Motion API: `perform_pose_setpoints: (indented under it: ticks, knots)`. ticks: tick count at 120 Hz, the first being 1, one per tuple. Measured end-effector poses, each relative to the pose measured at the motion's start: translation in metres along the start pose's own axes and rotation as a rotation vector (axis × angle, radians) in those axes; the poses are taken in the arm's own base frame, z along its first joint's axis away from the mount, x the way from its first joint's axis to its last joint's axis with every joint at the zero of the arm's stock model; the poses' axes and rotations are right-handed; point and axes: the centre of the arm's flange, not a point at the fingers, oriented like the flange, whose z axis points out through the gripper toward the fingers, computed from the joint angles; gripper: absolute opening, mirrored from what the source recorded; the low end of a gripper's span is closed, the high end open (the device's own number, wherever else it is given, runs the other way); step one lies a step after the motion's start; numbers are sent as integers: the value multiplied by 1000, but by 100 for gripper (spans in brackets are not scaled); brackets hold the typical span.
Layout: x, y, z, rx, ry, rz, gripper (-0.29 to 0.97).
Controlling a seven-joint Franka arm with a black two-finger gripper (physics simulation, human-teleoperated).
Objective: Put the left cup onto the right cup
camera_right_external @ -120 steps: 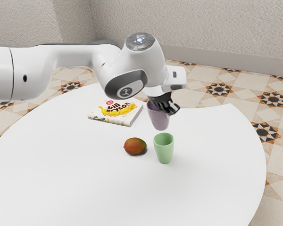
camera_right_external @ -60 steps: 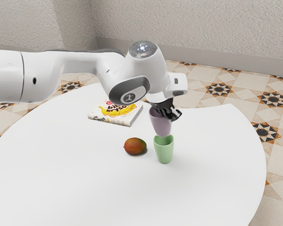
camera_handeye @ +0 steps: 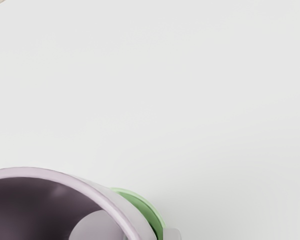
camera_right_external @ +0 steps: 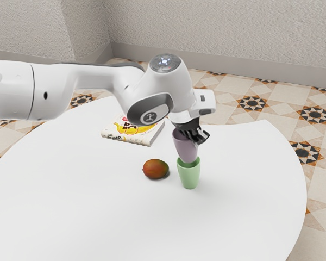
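We pinch the purple cup (camera_right_external: 185, 145) by its rim with our gripper (camera_right_external: 195, 136), so its bottom can slip straight into the green cup (camera_right_external: 188, 174). It sits partly inside, near the mango (camera_right_external: 155, 168).

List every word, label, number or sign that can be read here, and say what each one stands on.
Book, yellow cover: dark lettering, partly hidden by the arm, too blurred to read.
Book, edge facing the camera: small print, too small to read.
Arm, grey joint disc: a white round emblem, no letters.
Purple cup, green cup, mango: no text.
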Motion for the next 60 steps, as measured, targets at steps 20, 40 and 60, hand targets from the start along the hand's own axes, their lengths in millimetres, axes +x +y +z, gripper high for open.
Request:
perform_pose_setpoints:
  ticks: [20, 40, 60]
  knots:
    - [-1, 1, 9, -12, -4, -5, -10]
    - [-2, -3, 17, -15, -8, -13, -10]
    - [-4, -12, 27, -11, -19, -28, -10]
